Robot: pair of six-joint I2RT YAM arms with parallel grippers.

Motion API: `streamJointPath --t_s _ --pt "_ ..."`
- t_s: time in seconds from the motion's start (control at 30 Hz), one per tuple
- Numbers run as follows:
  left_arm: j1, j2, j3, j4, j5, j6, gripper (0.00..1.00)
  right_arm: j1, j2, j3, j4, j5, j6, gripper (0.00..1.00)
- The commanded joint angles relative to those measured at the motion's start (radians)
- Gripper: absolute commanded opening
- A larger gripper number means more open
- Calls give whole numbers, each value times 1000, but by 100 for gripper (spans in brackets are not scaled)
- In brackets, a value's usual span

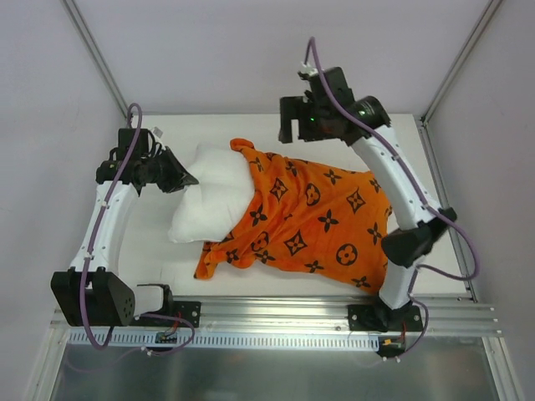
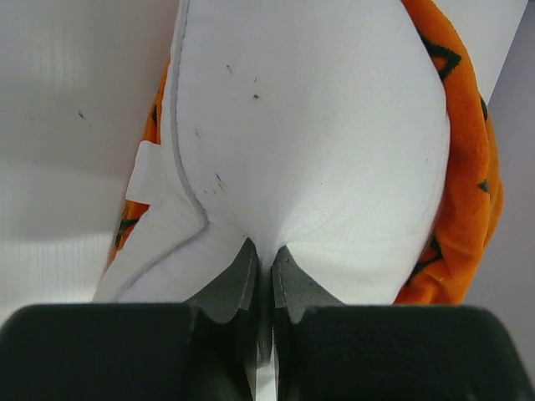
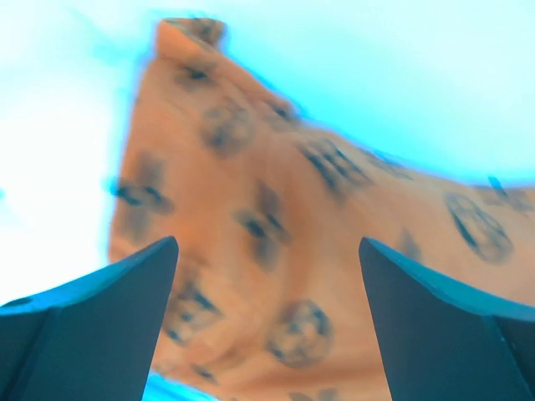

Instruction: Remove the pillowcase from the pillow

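The white pillow (image 1: pixel 213 196) lies on the table with its left half bare. The orange pillowcase (image 1: pixel 313 219) with black motifs covers its right half. My left gripper (image 1: pixel 185 178) is shut on the pillow's left edge. In the left wrist view the jaws (image 2: pixel 263 253) pinch a fold of the white pillow (image 2: pixel 309 125), with a small tag (image 2: pixel 149 174) at the left and the pillowcase (image 2: pixel 470 209) behind. My right gripper (image 1: pixel 289 127) is open and raised over the pillowcase's far edge. In the right wrist view (image 3: pixel 267 244) it is empty above the blurred pillowcase (image 3: pixel 284 209).
The white table (image 1: pixel 401 138) is framed by grey walls and two slanting metal posts (image 1: pixel 96 54) at the back corners. An aluminium rail (image 1: pixel 276 313) runs along the near edge by the arm bases.
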Motion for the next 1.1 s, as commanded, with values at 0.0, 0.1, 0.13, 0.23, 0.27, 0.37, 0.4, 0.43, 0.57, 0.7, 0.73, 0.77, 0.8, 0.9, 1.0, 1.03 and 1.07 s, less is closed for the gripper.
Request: streamJointPath --t_s 0.0,0.1,0.13,0.23,0.27,0.37,0.4,0.43,0.57,0.7,0.73,0.77,0.8,0.9,1.0,1.03,1.07 --pt "13 -37 4 59 43 33 0 56 258 270 -127 0 -15 94" --pt "11 -48 -1 59 56 37 0 63 427 490 -147 -83 42 95" --pt "11 -55 -3 59 62 37 0 65 443 456 -92 -106 57 95" --pt "11 -57 -7 61 76 37 0 86 466 351 31 -178 94 95" --pt "11 -58 -10 59 88 40 0 103 475 317 43 -189 96 95" --pt "13 -64 -24 61 86 44 0 120 521 320 25 -197 87 89" --pt "11 -66 -29 59 82 42 0 122 523 310 19 -180 84 73" --pt "13 -69 -30 59 77 44 0 119 509 295 13 -155 84 61" --pt "26 -100 -29 53 24 37 0 68 396 130 25 -34 110 1" --pt "155 -143 -36 30 57 45 0 -38 189 -273 161 -3 137 1" --pt "175 -158 -38 26 59 59 0 -86 144 -339 187 -3 140 1" --pt "204 -163 -38 13 60 63 0 -113 67 -393 212 -3 145 1" --pt "212 -169 -38 10 69 65 0 -136 34 -470 233 -3 142 1" --pt "217 -173 -39 10 86 53 0 -196 -57 -516 238 15 131 1" --pt "217 -179 -38 10 83 42 0 -205 -107 -510 237 20 124 1" --pt "217 -181 -38 10 79 40 0 -205 -112 -492 235 11 124 1" --pt "217 -181 -35 10 80 39 0 -204 -117 -481 233 4 125 1"
